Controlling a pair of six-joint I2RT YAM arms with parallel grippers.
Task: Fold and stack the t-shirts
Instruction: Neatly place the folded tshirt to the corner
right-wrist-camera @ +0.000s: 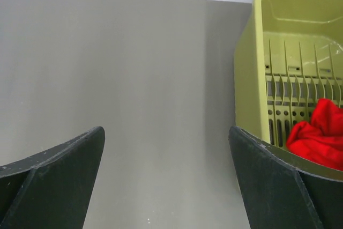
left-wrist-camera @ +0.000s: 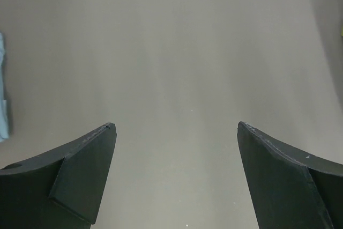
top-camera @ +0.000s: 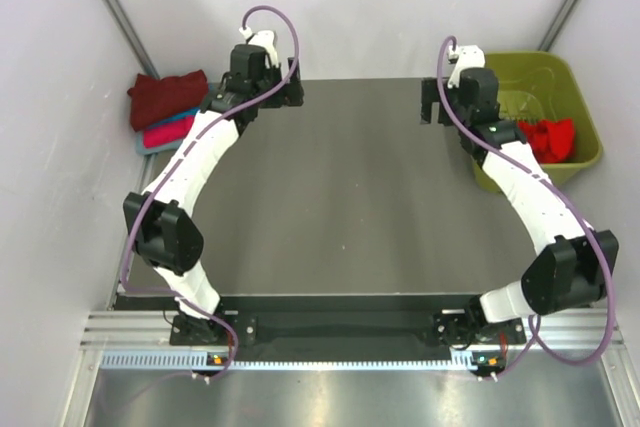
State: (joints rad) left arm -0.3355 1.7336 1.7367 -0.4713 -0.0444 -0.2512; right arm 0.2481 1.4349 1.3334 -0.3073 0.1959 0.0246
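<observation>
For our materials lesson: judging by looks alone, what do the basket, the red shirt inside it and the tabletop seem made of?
The basket looks like moulded plastic, olive-green and slightly glossy, with smooth rigid walls and slotted ribs. The red shirt looks like soft matt cloth, since it lies crumpled in folds. The tabletop is hard, smooth, dark grey and matt. It may be laminate or coated metal, but the look leaves that open.

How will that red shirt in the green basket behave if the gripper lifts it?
Probably floppy: the red shirt lies crumpled in soft folds, so it should sag and unfurl. It could snag on the slotted wall of the basket beside it.
</observation>
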